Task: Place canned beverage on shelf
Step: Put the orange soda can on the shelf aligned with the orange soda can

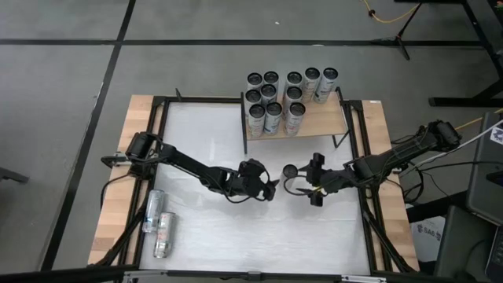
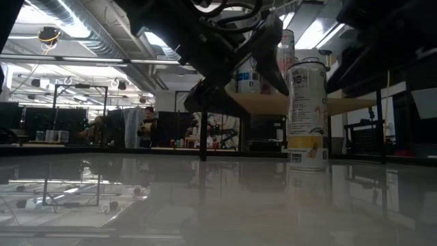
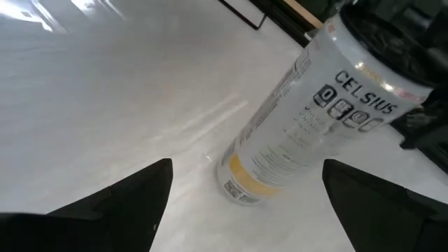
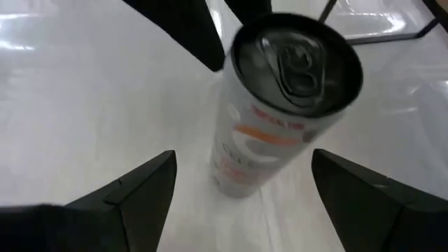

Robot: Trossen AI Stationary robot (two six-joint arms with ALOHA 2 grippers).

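Two spare cans [image 1: 158,222] lie on their sides at the near left of the white table [image 1: 236,236], well apart from everything else. Farther in, around the middle, one canned beverage [image 1: 289,170] stands upright on the tabletop between the two arms, with the left gripper [image 1: 272,188] just beside it on one side and the right gripper [image 1: 302,185] close on the other, both with fingers spread and neither touching the can. Beyond them, at the far edge, the shelf [image 1: 314,122] already carries a cluster of upright cans [image 1: 287,96].
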